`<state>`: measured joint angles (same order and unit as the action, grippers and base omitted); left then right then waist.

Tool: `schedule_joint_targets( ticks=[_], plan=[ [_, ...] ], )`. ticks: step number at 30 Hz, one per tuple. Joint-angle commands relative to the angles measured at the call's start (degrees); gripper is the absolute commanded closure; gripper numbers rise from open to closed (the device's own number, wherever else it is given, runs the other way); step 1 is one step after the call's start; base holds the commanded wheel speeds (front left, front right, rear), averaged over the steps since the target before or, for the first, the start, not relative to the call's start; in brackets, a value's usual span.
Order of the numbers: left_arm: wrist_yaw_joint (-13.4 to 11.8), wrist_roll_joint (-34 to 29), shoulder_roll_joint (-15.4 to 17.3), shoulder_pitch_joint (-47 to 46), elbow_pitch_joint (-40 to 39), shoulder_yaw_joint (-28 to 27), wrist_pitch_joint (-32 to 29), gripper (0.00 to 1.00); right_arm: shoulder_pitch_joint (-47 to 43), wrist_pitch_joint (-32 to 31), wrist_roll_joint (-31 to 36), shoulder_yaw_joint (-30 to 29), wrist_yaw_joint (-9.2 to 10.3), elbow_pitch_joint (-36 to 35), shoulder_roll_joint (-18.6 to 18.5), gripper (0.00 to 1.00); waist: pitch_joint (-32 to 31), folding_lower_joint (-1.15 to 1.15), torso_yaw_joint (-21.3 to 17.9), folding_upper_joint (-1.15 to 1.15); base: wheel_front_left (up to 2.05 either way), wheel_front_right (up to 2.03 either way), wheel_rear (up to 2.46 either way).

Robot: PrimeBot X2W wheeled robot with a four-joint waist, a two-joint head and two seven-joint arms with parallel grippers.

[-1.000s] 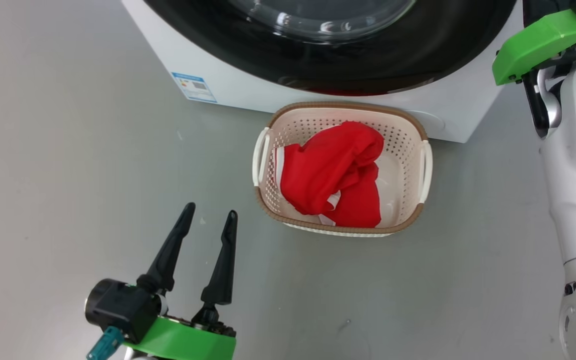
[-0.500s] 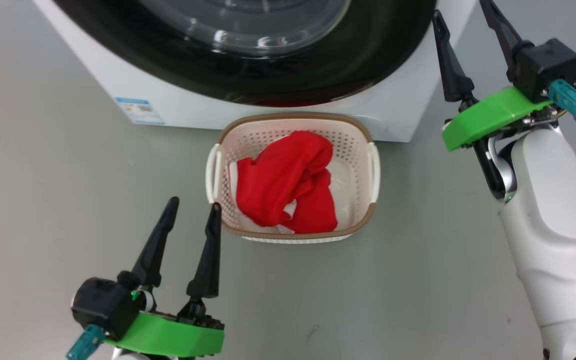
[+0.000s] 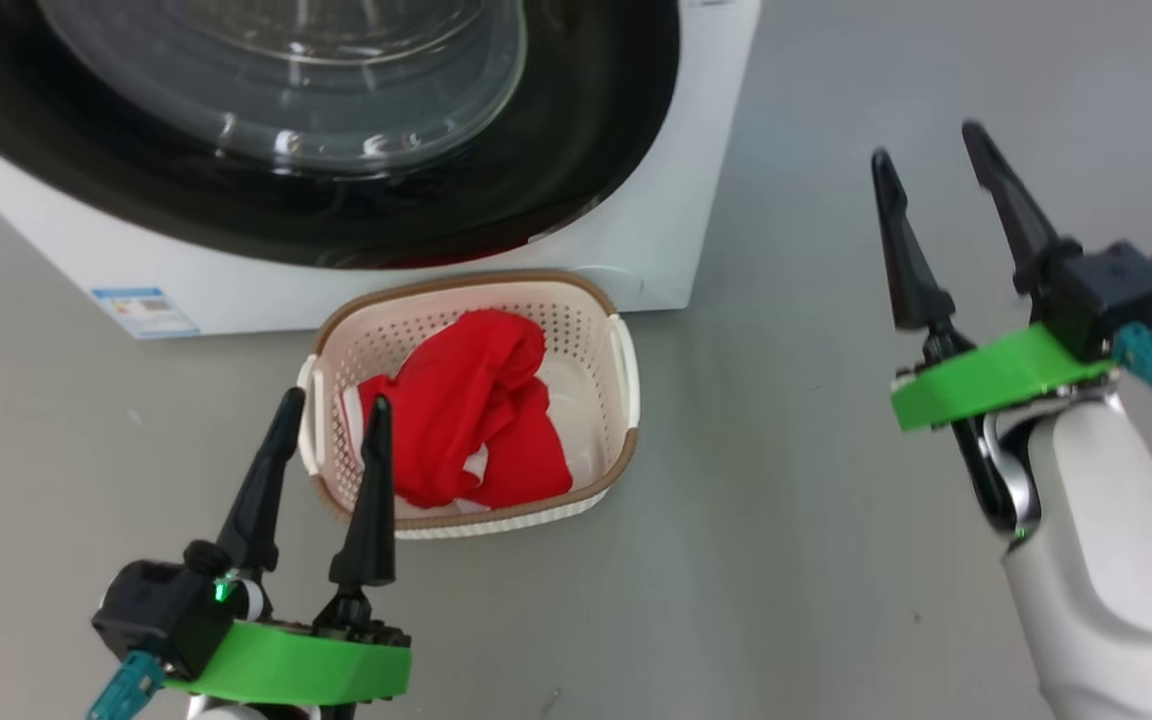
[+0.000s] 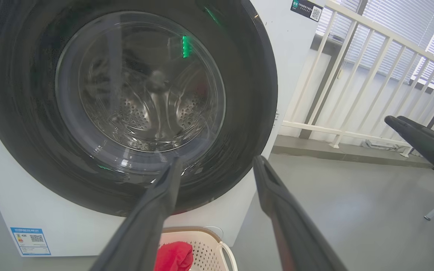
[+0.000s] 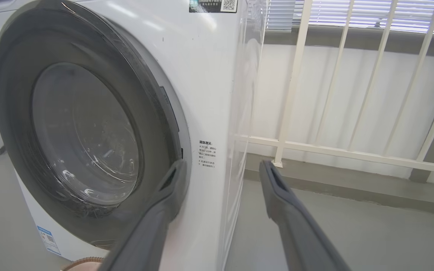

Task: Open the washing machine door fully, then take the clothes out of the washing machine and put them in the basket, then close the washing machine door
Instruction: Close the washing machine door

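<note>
Clothes [image 3: 466, 420] are in the basket [image 3: 466, 284]; door [image 3: 586, 150], upper left, looks shut. Left gripper [image 3: 335, 398] and right gripper [image 3: 925, 142] are spread, empty: nothing left to do.

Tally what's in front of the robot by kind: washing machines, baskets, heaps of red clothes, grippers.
washing machine: 1
basket: 1
red clothes heap: 1
grippers: 2 (left gripper, right gripper)
Total: 5

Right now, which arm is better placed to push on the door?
Probably right: the right end effector, open, points at the door's right edge; the left end effector hovers by the basket.
</note>
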<state>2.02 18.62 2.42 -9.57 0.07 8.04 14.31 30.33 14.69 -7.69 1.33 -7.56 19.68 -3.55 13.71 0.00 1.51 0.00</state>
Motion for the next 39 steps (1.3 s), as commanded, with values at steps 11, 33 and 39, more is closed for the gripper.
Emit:
schedule_joint_targets(
  ticks=[11,33,39],
  plan=[
    [-0.6,-0.9,0.5,3.5,-1.6,-4.6,0.7,0.00,-12.1,0.3,-0.5,0.3,0.08,-8.8,0.7,0.00,-5.9,0.00,-4.7,0.00,0.00,0.00,0.00],
    [0.6,-6.5,0.6,10.1,-2.5,-9.2,0.7,0.00,-26.5,0.3,-2.0,-2.1,0.08,-17.5,0.7,0.00,-11.3,0.00,-4.2,0.00,0.00,0.00,0.00],
    [0.5,-6.1,0.5,10.5,-3.1,-10.0,0.7,0.00,-27.4,0.3,-2.0,-2.6,0.08,-18.0,0.7,0.00,-11.3,0.00,-3.7,0.00,0.00,0.00,0.00]
  ],
)
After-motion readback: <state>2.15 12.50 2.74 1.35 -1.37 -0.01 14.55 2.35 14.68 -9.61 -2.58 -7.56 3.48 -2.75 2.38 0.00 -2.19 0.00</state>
